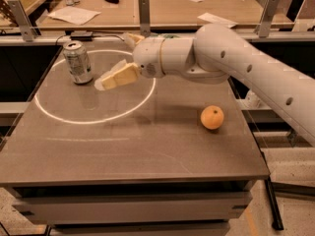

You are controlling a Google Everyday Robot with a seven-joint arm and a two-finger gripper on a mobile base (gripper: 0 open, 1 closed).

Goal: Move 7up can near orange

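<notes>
The 7up can (pixel 78 62), silvery with a pull-tab top, stands upright at the far left of the grey table (pixel 133 146), inside a white ring of light. The orange (pixel 212 117) lies on the table at the right, well apart from the can. My gripper (pixel 106 80), with pale yellow fingers, hangs above the table just right of the can, pointing at it, a small gap away. It holds nothing. The white arm reaches in from the right and crosses the back of the table.
A white ring of light (pixel 93 87) lies on the table's left half. Behind the table runs a rail with metal posts (pixel 143 14) and a wooden bench with papers (pixel 74 14). The table's front edge and right edge drop off to the floor.
</notes>
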